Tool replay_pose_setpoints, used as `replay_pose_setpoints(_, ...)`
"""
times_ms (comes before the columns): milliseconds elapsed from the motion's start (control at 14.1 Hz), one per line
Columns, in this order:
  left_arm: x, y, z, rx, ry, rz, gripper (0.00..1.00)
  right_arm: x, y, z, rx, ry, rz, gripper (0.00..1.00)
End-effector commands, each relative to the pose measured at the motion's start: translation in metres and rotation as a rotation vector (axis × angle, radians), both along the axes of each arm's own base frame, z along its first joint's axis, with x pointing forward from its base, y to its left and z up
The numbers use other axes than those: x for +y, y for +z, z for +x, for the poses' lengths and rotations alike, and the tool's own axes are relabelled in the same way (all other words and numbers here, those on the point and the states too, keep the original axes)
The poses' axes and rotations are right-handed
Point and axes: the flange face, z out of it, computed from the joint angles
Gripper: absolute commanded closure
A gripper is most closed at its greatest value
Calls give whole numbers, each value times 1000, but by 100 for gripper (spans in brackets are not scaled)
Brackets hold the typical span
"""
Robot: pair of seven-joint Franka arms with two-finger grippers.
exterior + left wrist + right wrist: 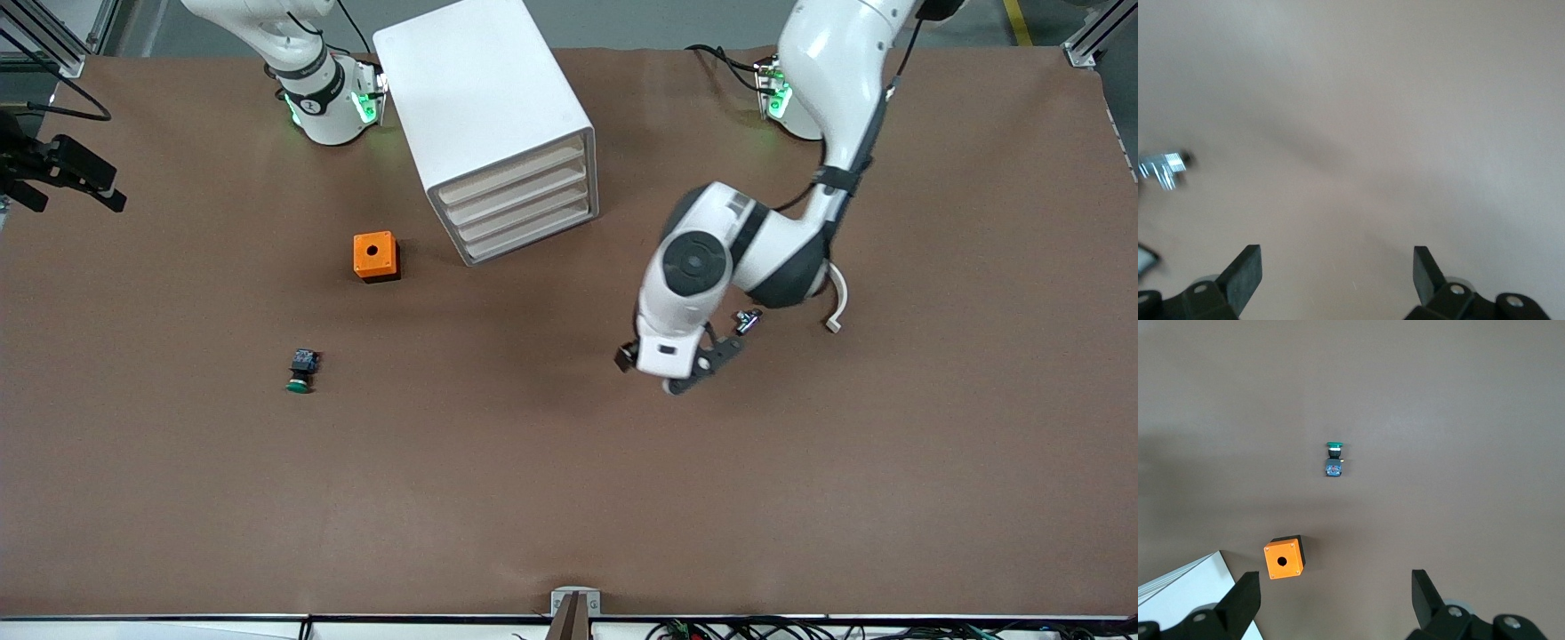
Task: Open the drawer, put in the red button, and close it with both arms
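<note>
Left claw point(1337, 280) wide over bare table point(569, 498) | right claw point(1335, 603) wide above table

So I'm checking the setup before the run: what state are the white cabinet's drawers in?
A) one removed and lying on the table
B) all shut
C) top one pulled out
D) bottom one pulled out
B: in the front view all the fronts of the white cabinet's drawers sit flush, none pulled out.
</note>
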Motion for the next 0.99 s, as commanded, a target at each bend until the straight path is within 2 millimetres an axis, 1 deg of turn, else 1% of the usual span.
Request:
replay_pose_setpoints(0, 55, 40, 29, -54, -6, -7, 0, 0, 4, 2, 0, 11, -20, 0)
replay_pose_setpoints(71, 82, 54, 39, -65, -5, -10, 0, 0, 4, 2, 0, 11, -20, 0)
replay_pose_setpoints(283, 141, 100, 52, -94, 16, -13, 0, 0, 5, 2, -1, 11, -19, 0)
replay_pose_setpoints(495, 198, 133, 55, -85, -28, -2, 0, 0, 4, 2, 0, 9, -18, 0)
replay_pose_setpoints(637, 231, 155, 54, -91, -79, 1, 0, 0, 4, 2, 0, 11, -19, 0)
replay_pose_setpoints(778, 251, 179, 45, -79, -107, 7, 0, 0, 4, 2, 0, 11, -19, 0)
replay_pose_setpoints(920, 279, 205, 39, -99, -119, 11, 0, 0, 4, 2, 0, 11, -19, 0)
